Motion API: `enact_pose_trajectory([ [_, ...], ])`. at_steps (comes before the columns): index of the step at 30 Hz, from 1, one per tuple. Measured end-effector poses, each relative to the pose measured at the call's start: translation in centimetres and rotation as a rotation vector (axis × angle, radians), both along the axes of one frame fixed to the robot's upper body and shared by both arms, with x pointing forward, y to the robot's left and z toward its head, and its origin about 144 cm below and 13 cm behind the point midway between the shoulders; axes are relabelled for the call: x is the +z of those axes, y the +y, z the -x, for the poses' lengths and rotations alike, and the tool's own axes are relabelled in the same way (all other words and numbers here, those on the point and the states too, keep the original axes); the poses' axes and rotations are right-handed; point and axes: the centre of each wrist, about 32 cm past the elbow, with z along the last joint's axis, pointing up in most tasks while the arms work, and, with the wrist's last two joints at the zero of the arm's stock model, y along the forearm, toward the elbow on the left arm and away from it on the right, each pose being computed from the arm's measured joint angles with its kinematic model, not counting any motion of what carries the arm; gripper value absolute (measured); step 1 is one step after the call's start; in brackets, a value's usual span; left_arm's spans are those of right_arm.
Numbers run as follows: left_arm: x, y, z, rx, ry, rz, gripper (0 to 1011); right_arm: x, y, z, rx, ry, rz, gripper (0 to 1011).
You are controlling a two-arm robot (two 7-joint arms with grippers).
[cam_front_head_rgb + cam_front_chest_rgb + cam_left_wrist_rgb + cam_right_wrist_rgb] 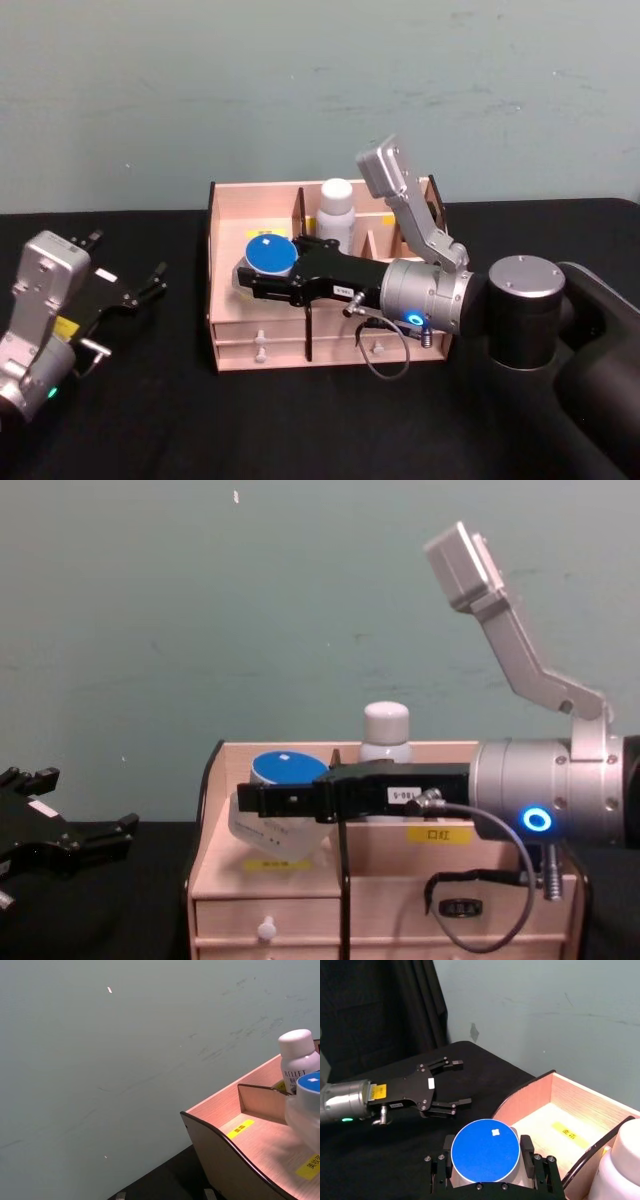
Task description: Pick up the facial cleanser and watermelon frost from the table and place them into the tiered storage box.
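The facial cleanser (336,210) already stands inside the tiered storage box (228,330), and the right gripper (490,1172) – clamped on the watermelon frost (485,1150) – holds it tilted above the leftmost compartment, not yet released, while the left gripper (150,279) rests spread wide over the black table (150,420).

From my chest camera I see the right gripper (262,802) reaching across from the right edge, its black fingers (285,800) closed on the watermelon frost (272,813) — the blue-lidded jar sits tilted over the left compartment of the tiered storage box (385,900). Whether the jar touches the compartment floor, I can't tell. The facial cleanser (386,731) stands upright further back in the box, its white cap rising above the gripper body. A white knob (266,929) shows on a drawer below. The left gripper (70,825) hangs at the left edge with its fingers spread, above the black worktop (120,920) — well apart from the box.
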Motion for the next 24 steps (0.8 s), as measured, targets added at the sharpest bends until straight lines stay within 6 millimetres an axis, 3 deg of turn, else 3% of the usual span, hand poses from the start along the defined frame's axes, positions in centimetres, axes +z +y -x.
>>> enact_pose_trajectory([
  [24,0.0,0.0,0.0,0.0,0.0,0.0,1010,-0.9,0.7,-1.7,-0.023,0.023,0.034,804],
])
